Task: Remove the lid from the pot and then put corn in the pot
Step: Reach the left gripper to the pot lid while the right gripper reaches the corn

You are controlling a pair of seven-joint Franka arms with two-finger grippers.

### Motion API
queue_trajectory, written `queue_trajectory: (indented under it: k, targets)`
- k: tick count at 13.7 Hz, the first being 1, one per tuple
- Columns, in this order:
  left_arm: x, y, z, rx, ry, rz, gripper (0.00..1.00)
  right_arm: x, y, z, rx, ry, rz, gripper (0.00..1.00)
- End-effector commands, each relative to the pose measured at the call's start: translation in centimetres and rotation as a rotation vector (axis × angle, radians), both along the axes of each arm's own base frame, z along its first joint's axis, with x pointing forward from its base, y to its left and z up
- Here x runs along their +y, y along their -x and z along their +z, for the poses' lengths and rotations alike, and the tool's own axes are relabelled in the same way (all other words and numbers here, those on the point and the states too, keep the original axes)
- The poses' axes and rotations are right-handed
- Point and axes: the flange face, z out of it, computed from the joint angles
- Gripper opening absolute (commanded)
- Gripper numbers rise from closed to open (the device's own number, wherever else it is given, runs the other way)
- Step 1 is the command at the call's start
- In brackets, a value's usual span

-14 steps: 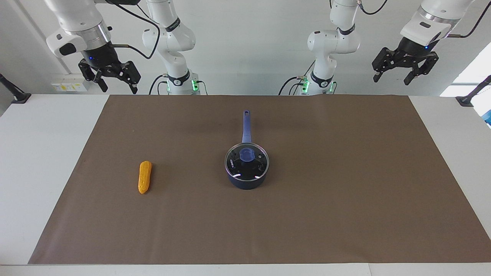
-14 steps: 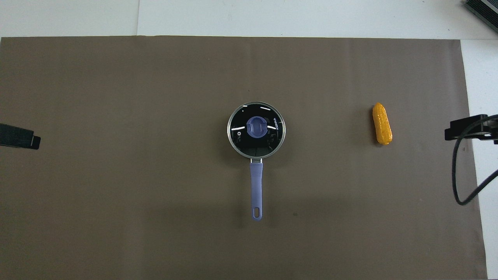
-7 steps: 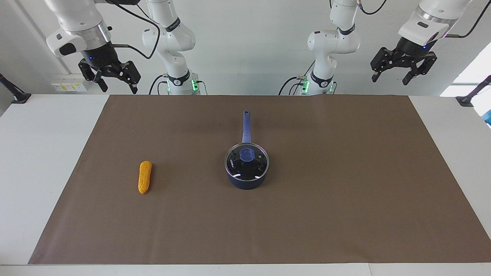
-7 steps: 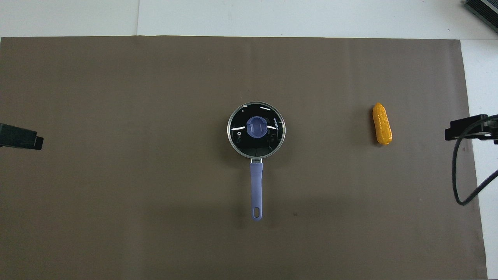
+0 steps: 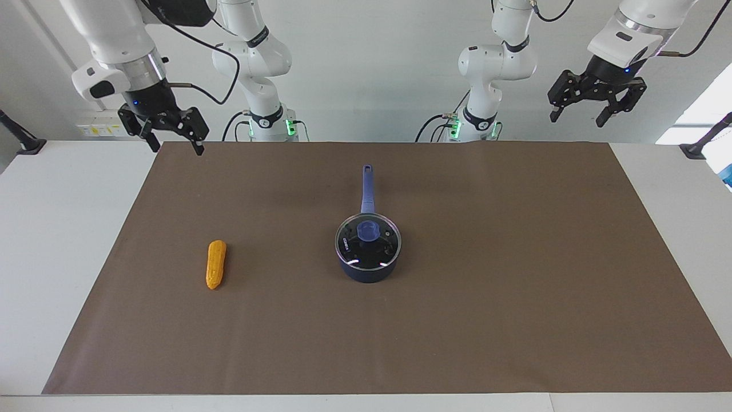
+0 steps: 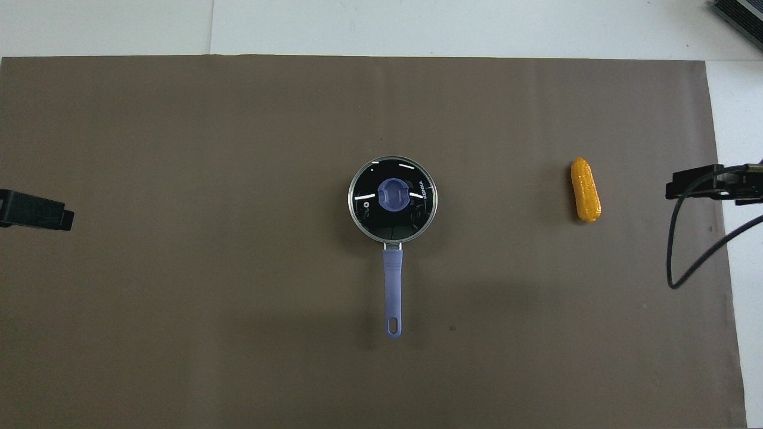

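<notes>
The pot [image 5: 368, 270] stands in the middle of the brown mat, its long blue handle [image 6: 392, 286] pointing toward the robots. The lid [image 5: 368, 231] sits shut on it, blue knob up; it also shows in the overhead view [image 6: 392, 196]. The corn [image 5: 215, 264] lies on the mat toward the right arm's end, also in the overhead view [image 6: 585, 189]. My right gripper [image 5: 176, 147] is open and empty, up in the air over the mat's edge at the right arm's end. My left gripper [image 5: 577, 119] is open and empty, high over the left arm's end.
The brown mat [image 5: 514, 257] covers most of the white table [image 5: 51, 229]. Black stands sit at both table ends [image 5: 23, 143] [image 5: 697, 147]. A dark object [image 6: 739, 15] lies at the table corner farthest from the robots at the right arm's end.
My right gripper has come down a little and moved toward the corn. My left gripper has shifted slightly toward the table's middle. Pot, lid and corn have not moved.
</notes>
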Motion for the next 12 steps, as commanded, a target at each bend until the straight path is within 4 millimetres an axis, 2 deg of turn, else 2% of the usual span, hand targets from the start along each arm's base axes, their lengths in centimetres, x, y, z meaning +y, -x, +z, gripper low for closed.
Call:
queue_trajectory:
  k: [1,2,3,4,6,9,11,12]
  targets:
    - [-0.1,0.6,0.2,-0.006,0.016,0.004,1.00,-0.5,-2.8,-7.7,0.006,0.004,0.007,1.00]
    - [-0.2,0.6,0.3,-0.009,0.016,0.004,1.00,-0.5,-3.7,-9.1,-0.005,0.007,0.008,1.00]
    - [-0.5,0.5,0.3,-0.016,0.017,0.000,1.00,-0.8,-4.8,-11.8,0.003,0.009,0.007,1.00]
    - [-1.2,0.4,0.5,-0.039,0.020,-0.010,1.00,-1.2,-5.8,-14.3,0.012,0.012,0.008,1.00]
    - [-3.0,0.1,0.6,-0.064,0.025,-0.042,1.00,-1.3,-6.8,-17.5,-0.004,0.019,0.003,1.00]
    - [-7.8,-0.2,-0.3,-0.080,0.033,-0.065,1.00,-2.5,-8.1,-20.6,-0.054,0.023,-0.017,1.00]
    - [-10.5,-0.8,-1.2,-0.116,0.047,-0.068,1.00,-2.7,-8.3,-21.4,-0.057,0.024,-0.018,1.00]
    - [-11.6,-1.1,-1.7,-0.125,0.051,-0.081,1.00,-2.1,-8.4,-21.5,-0.058,0.024,-0.010,1.00]
